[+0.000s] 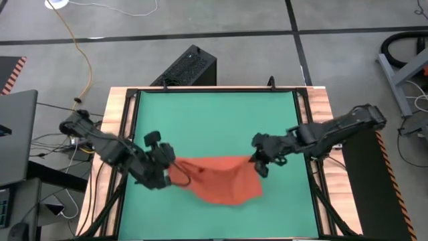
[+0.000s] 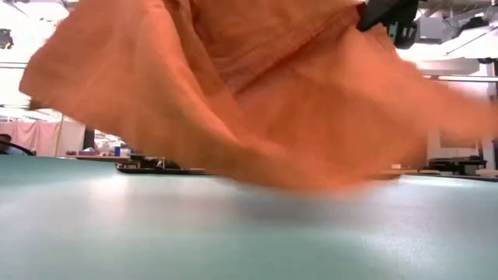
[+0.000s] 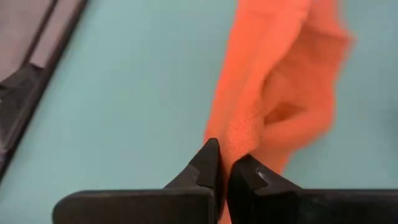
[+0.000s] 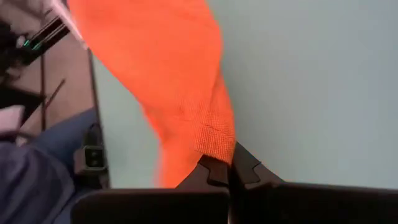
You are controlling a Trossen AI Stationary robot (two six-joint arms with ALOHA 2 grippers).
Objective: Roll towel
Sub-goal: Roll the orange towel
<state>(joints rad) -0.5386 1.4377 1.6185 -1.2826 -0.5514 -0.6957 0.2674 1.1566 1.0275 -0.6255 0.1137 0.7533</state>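
The orange-red towel (image 1: 217, 175) hangs between my two grippers over the green mat (image 1: 214, 114); its lower part (image 2: 311, 180) hangs clear of the mat. My left gripper (image 1: 170, 169) is shut on the towel's left end. My right gripper (image 1: 256, 161) is shut on its right end. In the low view the towel (image 2: 249, 85) fills the upper picture, with part of a gripper (image 2: 393, 19) above it. My left gripper pinches the towel's left corner (image 3: 233, 146) between its two fingers. The cloth hangs away from the fingers, lifted at this end. My right gripper pinches the towel's right corner (image 4: 217, 140) between its two fingers. The cloth hangs away from the fingers, lifted at this end and sagging toward the middle.
The mat lies inside a dark frame on a wooden table (image 1: 117, 114). A black box (image 1: 187, 67) stands behind the table's far edge. A laptop (image 1: 15, 134) and cables lie off the table's left. Bare mat shows on the far half.
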